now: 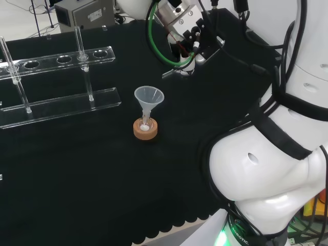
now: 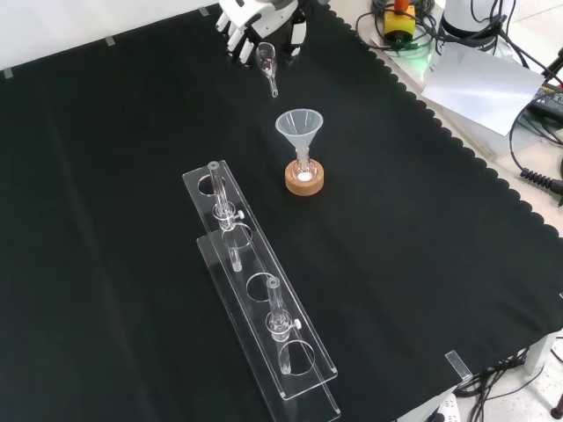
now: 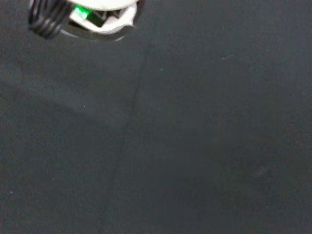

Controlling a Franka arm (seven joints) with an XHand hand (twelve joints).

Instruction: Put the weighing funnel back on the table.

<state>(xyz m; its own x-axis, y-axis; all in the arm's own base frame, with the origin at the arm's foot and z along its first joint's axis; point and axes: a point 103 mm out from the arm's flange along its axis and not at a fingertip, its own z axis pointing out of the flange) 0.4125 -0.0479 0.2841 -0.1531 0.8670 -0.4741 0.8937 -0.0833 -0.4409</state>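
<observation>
While the robot hand (image 2: pixel 253 25) hangs at the far edge of the counter (image 2: pixel 422 264) in the front view, you can see its fingers and thumb curled onto the wide end of the weighing funnel (image 2: pixel 266 61), whose stem slants down toward the cloth. That tilt probably lets the stem land first (whether it touches the cloth, you cannot tell). It is well apart from the funnel (image 2: pixel 299 126) on its cork ring (image 2: pixel 304 180) and the clear rack (image 2: pixel 255 299), so you have bare cloth for the release; lower gently, since it may roll.
</observation>
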